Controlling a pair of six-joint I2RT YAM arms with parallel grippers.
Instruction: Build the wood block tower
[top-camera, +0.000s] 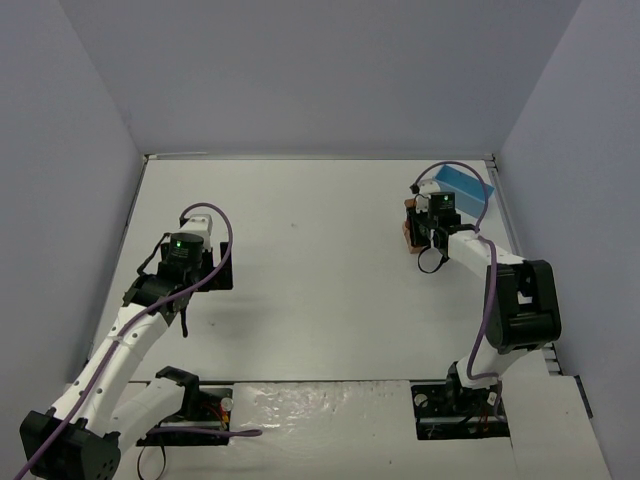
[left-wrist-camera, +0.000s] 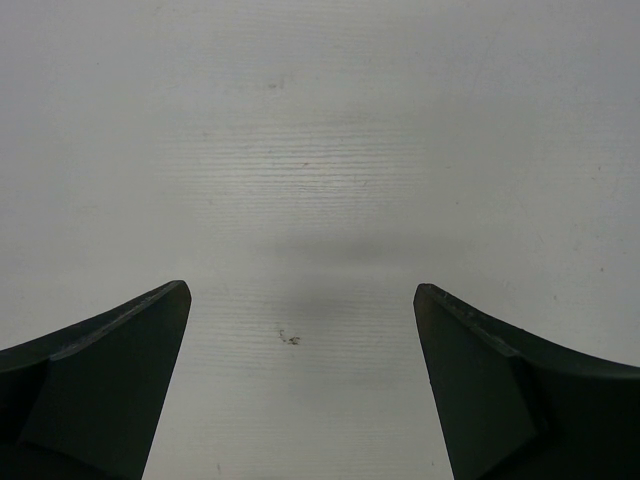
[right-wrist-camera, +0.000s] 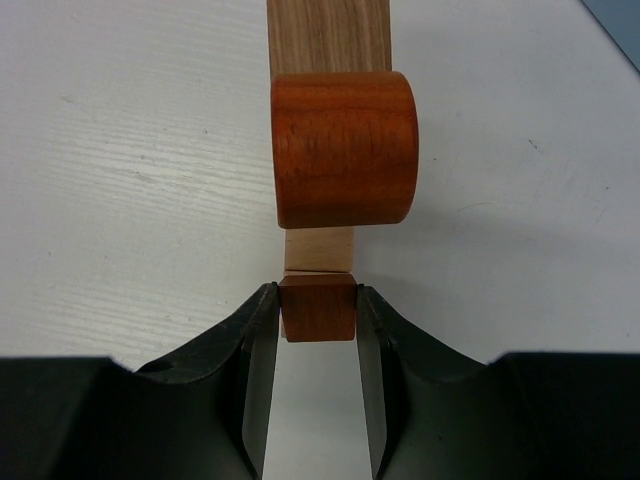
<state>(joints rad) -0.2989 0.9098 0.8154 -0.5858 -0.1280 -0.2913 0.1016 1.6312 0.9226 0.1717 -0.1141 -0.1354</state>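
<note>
In the right wrist view my right gripper (right-wrist-camera: 317, 305) is shut on a small reddish-brown wooden block (right-wrist-camera: 318, 312), with both jaws against its sides. Just beyond it sit a pale tan block (right-wrist-camera: 318, 250), a reddish round-topped block (right-wrist-camera: 345, 148) and a longer tan block (right-wrist-camera: 328, 35), all in one line. In the top view the wood block tower (top-camera: 408, 232) shows at the right gripper (top-camera: 418, 236), mostly hidden by it. My left gripper (left-wrist-camera: 300, 300) is open and empty over bare table; it shows at the left in the top view (top-camera: 190, 275).
A light blue rectangular box (top-camera: 462, 185) lies at the far right, just behind the right gripper; its corner shows in the right wrist view (right-wrist-camera: 622, 22). Grey walls enclose the white table (top-camera: 300, 260) on three sides.
</note>
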